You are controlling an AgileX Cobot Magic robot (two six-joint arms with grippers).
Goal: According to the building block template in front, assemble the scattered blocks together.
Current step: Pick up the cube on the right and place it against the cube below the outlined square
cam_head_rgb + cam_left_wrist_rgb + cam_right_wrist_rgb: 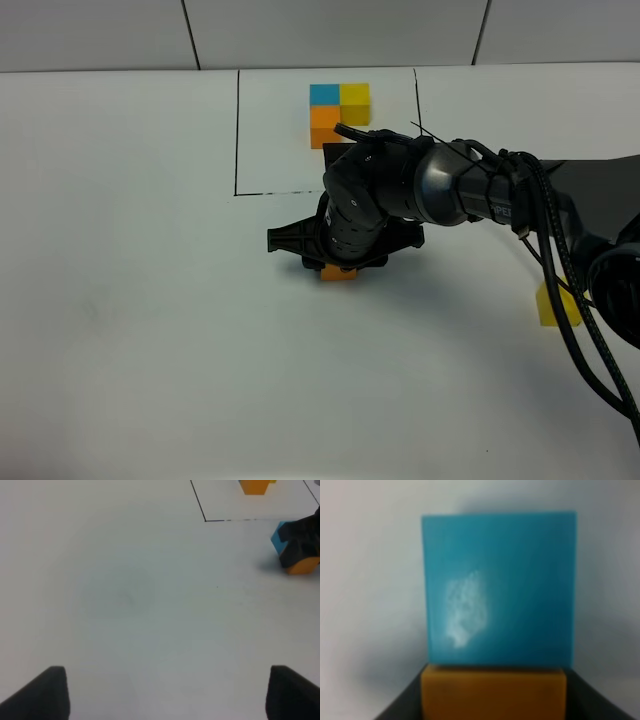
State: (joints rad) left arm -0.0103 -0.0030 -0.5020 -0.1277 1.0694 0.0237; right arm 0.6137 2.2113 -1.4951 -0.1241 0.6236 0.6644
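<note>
The building block template (340, 113), a joined blue, yellow and orange cluster, sits inside a thin black outline at the back; its orange cube (255, 486) shows in the left wrist view. My right gripper (340, 262) reaches across the middle, pointing down, shut on the orange block (338, 273). In the right wrist view the orange block (494, 695) sits between dark fingers and abuts the blue block (499, 587). In the left wrist view the blue block (280, 534) and the orange block (304, 567) flank that gripper. The yellow block (555, 305) lies apart at the right. My left gripper (170, 695) is open over bare table.
The black outline (237, 140) marks the template's area at the back of the white table (130, 300). The right arm's cables (565, 300) hang over the table's right side, partly covering the yellow block.
</note>
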